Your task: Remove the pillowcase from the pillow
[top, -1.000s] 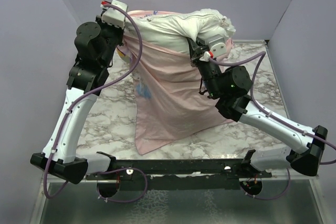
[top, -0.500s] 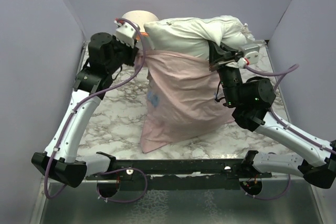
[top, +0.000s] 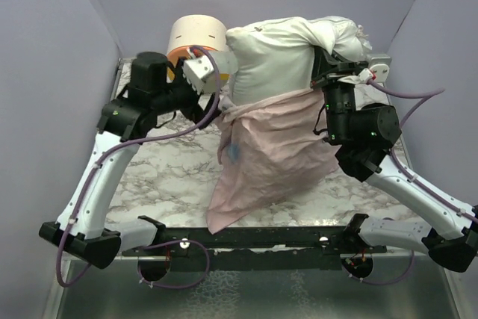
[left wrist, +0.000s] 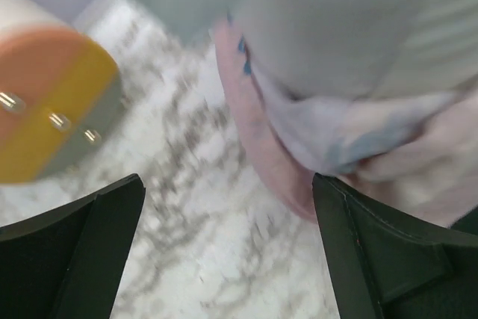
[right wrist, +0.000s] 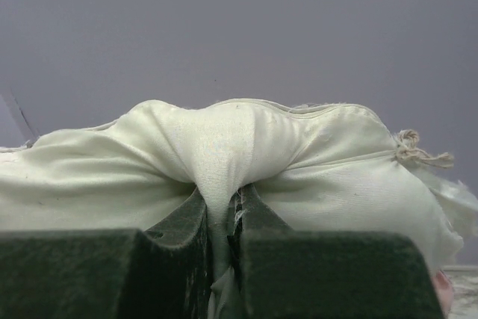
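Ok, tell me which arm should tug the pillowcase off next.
Left. Its claw is open and empty, close beside the bunched top edge of the pillowcase, so it can likely regrasp and pull. The right claw is shut on the pillow, holding it up.

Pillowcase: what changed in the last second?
The left gripper let go of the pillowcase and now stands open. The pillowcase sagged lower, baring more pillow, which the right gripper carried rightward. The right gripper stays shut on the pillow.
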Available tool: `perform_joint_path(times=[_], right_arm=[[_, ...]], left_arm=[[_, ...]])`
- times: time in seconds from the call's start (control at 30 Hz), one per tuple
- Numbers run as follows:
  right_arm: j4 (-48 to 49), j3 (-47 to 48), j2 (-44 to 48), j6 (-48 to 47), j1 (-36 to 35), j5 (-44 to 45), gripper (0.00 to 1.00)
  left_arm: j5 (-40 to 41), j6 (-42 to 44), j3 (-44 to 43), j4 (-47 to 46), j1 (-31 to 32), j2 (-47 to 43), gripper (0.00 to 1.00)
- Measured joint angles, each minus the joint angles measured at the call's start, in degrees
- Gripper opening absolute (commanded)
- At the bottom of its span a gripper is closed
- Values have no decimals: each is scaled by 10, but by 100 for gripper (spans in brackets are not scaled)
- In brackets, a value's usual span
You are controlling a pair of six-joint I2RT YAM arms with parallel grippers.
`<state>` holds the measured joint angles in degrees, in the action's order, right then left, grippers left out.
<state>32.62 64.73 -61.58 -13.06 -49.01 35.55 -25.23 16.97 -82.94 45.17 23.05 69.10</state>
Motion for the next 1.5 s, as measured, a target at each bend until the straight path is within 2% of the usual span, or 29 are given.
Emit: perform_joint_path(times=[0.13, 0.23, 0.47, 0.77, 0.8, 0.87, 0.9, 0.97, 1.03, 1.1, 1.13, 1.23, 1.33, 1.37, 1.4, 1.43, 1.47, 1.5], right_arm=[[9, 34, -14, 6, 4, -1, 1], [14, 55, -34, 9, 4, -3, 1], [16, 70, -71, 30, 5, -40, 1], [6, 70, -73, 86, 6, -91, 1], [3, 70, -73, 92, 7, -97, 1], [1, 71, -74, 101, 10, -111, 1], [0, 74, -75, 105, 11, -116, 1], [-2, 87, -84, 112, 12, -128, 1], [-5, 111, -99, 115, 15, -138, 1], [-6, 142, -119, 120, 20, -151, 1], [-5, 156, -129, 122, 23, -157, 1], [2, 196, -151, 130, 28, -183, 1], [7, 214, -162, 133, 28, -207, 1], [9, 215, -165, 134, 28, -217, 1], [8, 215, -166, 135, 28, -221, 1], [7, 214, -167, 136, 28, -226, 1], [6, 212, -167, 137, 28, -231, 1], [5, 204, -166, 139, 29, -232, 1]], left_arm=[[2, -34, -189, -11, 0, 12, 99], [13, -65, -260, -61, 0, 5, 99], [-2, -134, -255, -112, 0, 9, 99], [-15, -239, -227, -131, -1, 119, 99], [-17, -245, -230, -131, -1, 125, 96], [-36, -260, -247, -131, -2, 140, 79], [-47, -264, -258, -132, -2, 147, 65], [-85, -262, -301, -127, -3, 169, 30], [-104, -255, -341, -123, -3, 189, 9], [-94, -240, -418, -99, -4, 224, 1], [-80, -233, -452, -99, -4, 239, 0], [-24, -206, -513, -105, -5, 264, 0], [33, -174, -530, -129, -4, 265, 0], [47, -165, -531, -135, -3, 263, 7], [56, -158, -529, -138, -1, 260, 26], [68, -148, -513, -142, 0, 250, 61], [72, -140, -498, -142, 0, 240, 82], [78, -130, -470, -148, 0, 223, 97]])
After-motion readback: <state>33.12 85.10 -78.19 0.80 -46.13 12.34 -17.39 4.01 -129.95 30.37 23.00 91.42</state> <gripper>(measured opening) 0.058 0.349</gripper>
